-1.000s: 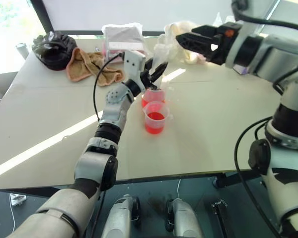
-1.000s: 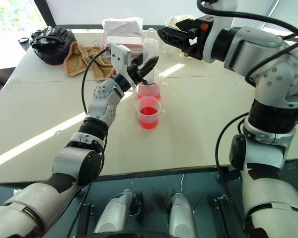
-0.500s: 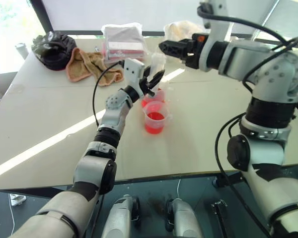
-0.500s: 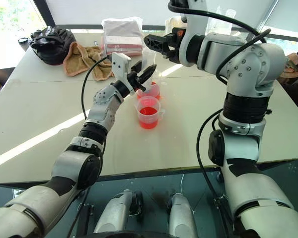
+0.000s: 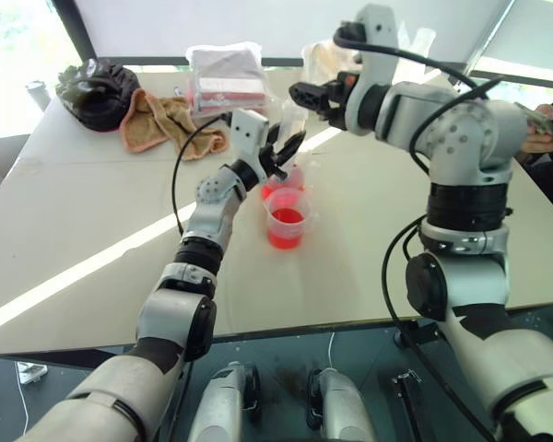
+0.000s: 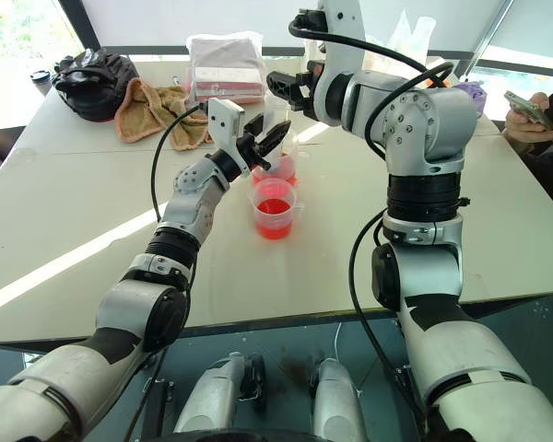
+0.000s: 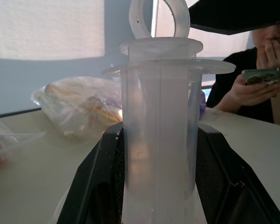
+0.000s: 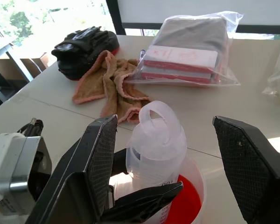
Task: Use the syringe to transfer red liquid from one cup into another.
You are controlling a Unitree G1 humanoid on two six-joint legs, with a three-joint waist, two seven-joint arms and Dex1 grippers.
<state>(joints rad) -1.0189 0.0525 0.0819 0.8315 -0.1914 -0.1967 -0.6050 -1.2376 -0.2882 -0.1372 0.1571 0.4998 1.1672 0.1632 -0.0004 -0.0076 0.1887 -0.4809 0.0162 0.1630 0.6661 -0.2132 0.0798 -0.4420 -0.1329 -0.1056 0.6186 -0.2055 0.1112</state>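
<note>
Left eye view, L→R: orange towel (image 5: 166, 124) lies at tabletop (image 5: 92, 212) far edge. Left hand (image 5: 278, 152) clamped on the syringe (image 7: 158, 135) barrel, held upright w/ tip down in far cup (image 5: 286, 180) of red liquid (image 8: 186, 203). Near cup (image 5: 288, 219) just in front, also red. Right hand (image 8: 168, 154) wide open, fingers either side of plunger ring, not touching.

Left gripper (image 5: 281, 152) clamped on the upright syringe (image 5: 288, 124) over the far cup (image 5: 286, 179); near cup (image 5: 288, 219) holds red liquid (image 5: 287, 217); right gripper (image 5: 302, 93) spread wide just above the plunger; table (image 5: 92, 230) beneath.
</note>
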